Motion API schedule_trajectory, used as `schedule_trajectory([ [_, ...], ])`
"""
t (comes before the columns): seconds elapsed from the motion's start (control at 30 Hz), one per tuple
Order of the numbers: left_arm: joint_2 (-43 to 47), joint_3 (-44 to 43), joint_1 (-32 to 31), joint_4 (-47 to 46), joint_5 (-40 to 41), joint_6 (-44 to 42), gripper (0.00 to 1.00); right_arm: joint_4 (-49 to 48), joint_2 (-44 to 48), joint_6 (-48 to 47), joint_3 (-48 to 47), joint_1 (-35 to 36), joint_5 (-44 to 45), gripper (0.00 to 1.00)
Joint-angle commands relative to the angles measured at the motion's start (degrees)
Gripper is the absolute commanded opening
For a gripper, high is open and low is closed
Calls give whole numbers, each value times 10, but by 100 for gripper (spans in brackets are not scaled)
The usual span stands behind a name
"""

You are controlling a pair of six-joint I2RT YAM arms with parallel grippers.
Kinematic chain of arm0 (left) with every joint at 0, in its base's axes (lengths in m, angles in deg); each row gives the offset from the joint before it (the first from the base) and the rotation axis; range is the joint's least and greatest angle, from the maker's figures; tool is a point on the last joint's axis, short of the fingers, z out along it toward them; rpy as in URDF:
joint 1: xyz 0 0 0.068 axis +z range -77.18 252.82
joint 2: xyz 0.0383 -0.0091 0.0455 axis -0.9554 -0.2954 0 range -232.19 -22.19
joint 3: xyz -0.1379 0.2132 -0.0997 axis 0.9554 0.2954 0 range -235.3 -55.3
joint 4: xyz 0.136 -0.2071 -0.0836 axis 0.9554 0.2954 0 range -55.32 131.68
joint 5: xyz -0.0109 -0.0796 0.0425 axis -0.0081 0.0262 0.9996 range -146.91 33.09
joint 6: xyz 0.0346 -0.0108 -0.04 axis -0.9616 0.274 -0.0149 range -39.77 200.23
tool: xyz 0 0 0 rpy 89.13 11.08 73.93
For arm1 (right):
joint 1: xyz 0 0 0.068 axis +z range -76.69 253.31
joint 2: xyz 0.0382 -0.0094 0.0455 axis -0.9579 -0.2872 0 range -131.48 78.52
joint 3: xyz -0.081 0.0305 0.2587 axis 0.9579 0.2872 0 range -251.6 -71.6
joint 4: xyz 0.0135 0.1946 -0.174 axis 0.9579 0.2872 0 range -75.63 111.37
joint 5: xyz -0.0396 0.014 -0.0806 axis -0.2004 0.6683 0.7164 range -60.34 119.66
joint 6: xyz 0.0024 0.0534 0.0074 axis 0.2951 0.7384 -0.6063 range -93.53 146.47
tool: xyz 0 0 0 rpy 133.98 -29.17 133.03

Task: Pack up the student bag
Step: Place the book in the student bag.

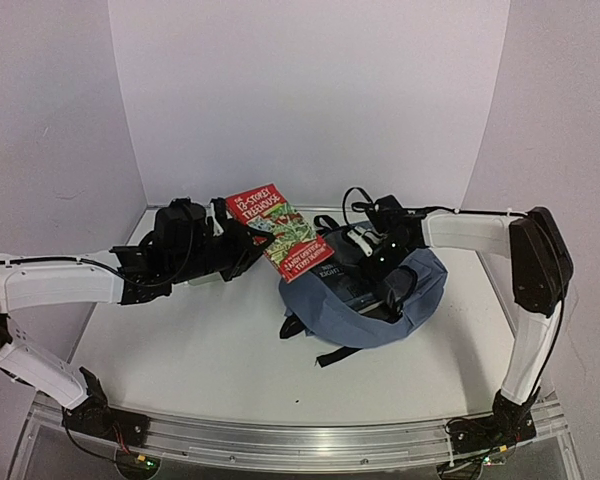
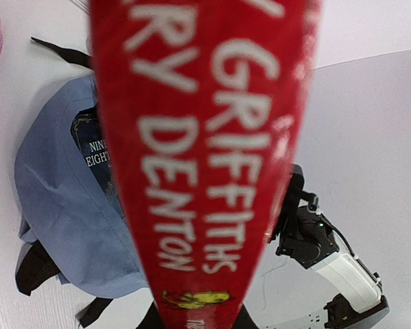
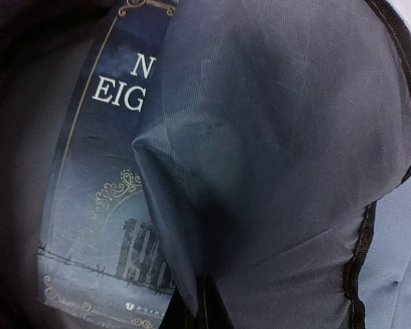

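Dark book (image 3: 96,205) half behind student bag (image 3: 281,137) fabric; red book (image 2: 212,171) blurred

Both arms reach inward, the left end effector (image 1: 242,234) clamped on a book (image 1: 278,228), the right end effector (image 1: 378,258) closed on the student bag (image 1: 420,292).

student bag (image 1: 400,300) lies on the worktop (image 1: 200,350), right of centre, with its opening towards the left-rear. second book (image 1: 332,272) sits inside the bag, partly under the upper fabric. paperback (image 1: 278,230) is off the worktop, tilted, just left of and above the opening, held at its left edge by the left gripper (image 1: 245,243). right gripper (image 1: 378,255) is inside the bag's opening, pinching its fabric. straps (image 1: 296,326) trail out front-left of the bag.
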Motion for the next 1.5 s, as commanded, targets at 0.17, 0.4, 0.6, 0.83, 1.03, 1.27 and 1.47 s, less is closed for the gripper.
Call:
schedule_trajectory([
  [0.17, -79, -39, 21, -91, -98, 31, 0, 8, 50, 135, -118, -9, -172, 0],
  [0.4, -165, -36, 47, -169, -150, 73, 0, 6, 86, 180, -127, -28, -197, 0],
  [0.6, -290, -105, 55, -235, -232, 92, 0, -11, 111, 196, -100, -29, -223, 0],
  [0.83, -445, -268, 54, -332, -335, 123, 0, -41, 102, 228, -93, -29, -243, 0],
  [1.03, -503, -331, 54, -294, -338, 139, 0, -57, 105, 238, -98, -29, -255, 0],
  [1.27, -574, -430, 51, -175, -289, 158, 0, -60, 107, 249, -98, -28, -269, 0],
  [1.47, -635, -542, 49, -65, -285, 131, 18, -61, 107, 248, -93, -30, -252, 0],
])
